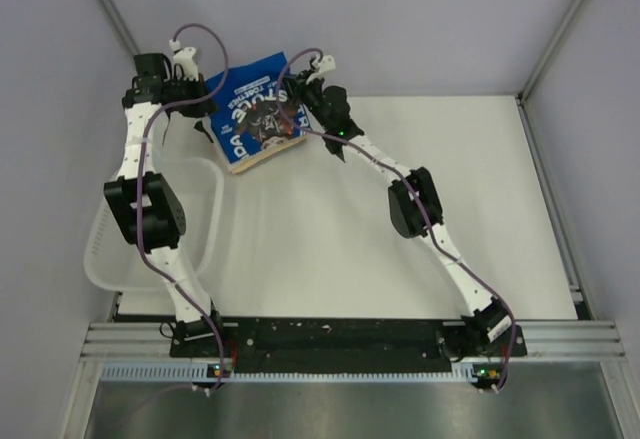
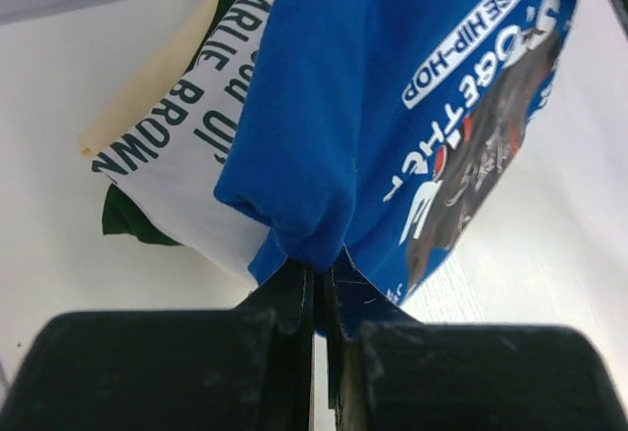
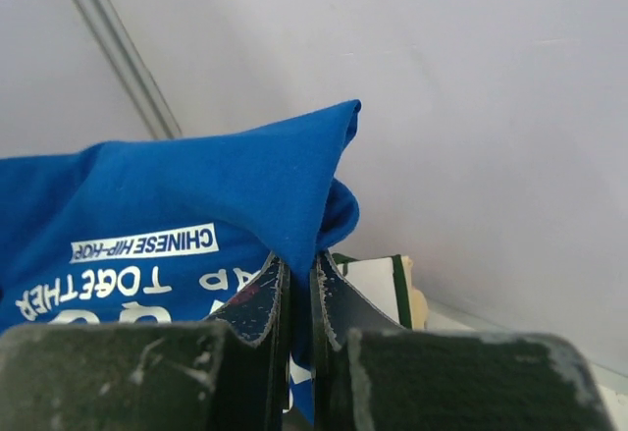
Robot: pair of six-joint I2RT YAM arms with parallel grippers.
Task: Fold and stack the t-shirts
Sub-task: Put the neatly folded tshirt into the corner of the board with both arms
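The royal blue t-shirt [image 1: 255,109] with white lettering and a dark graphic is folded and held at the far left of the table. My left gripper [image 1: 207,101] is shut on its left corner, seen close in the left wrist view [image 2: 322,272]. My right gripper [image 1: 303,91] is shut on its right corner, seen close in the right wrist view [image 3: 299,266]. The blue shirt [image 2: 392,107] hangs over a folded white t-shirt [image 2: 182,161] with dark "CHARLIE BROWN" lettering and green trim. The white shirt's edge also shows in the right wrist view [image 3: 373,289].
A white plastic basket [image 1: 205,234] stands at the left, beside the left arm. A cream cloth layer [image 2: 142,97] lies under the white shirt, its tan edge showing in the top view [image 1: 272,158]. Grey walls close in behind and on both sides.
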